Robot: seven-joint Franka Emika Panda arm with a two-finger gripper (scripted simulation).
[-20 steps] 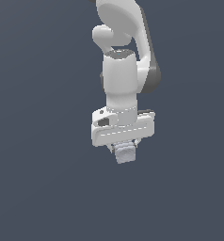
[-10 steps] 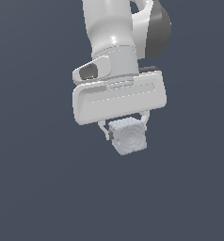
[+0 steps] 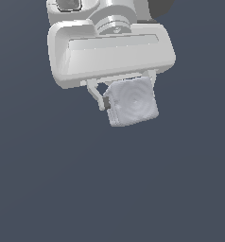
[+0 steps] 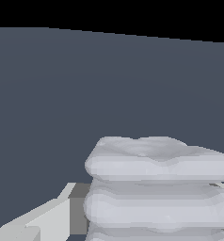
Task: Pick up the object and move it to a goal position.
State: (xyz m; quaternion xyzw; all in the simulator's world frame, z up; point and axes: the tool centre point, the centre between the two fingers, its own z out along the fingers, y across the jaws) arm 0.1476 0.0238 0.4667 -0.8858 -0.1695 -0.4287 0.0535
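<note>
Held clear of any surface, the object [image 3: 132, 102] is clamped between the fingers of the gripper [image 3: 126, 92], its ringed face turned to the exterior view and its ridged sides [image 4: 158, 188] filling the wrist view. The carrying step is judged to be in hand; a steady transfer to the goal is called for next, though no goal marker can be seen. Only a plain dark backdrop is shown around it, and nothing is seen in the way.

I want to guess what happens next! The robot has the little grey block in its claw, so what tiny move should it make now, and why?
Probably keep the gripper shut and carry the object onward toward the goal. The block sits clamped between the fingers, lifted in the air with nothing touching it underneath, so picking up looks done. No goal mark shows, so the direction cannot be told.
</note>
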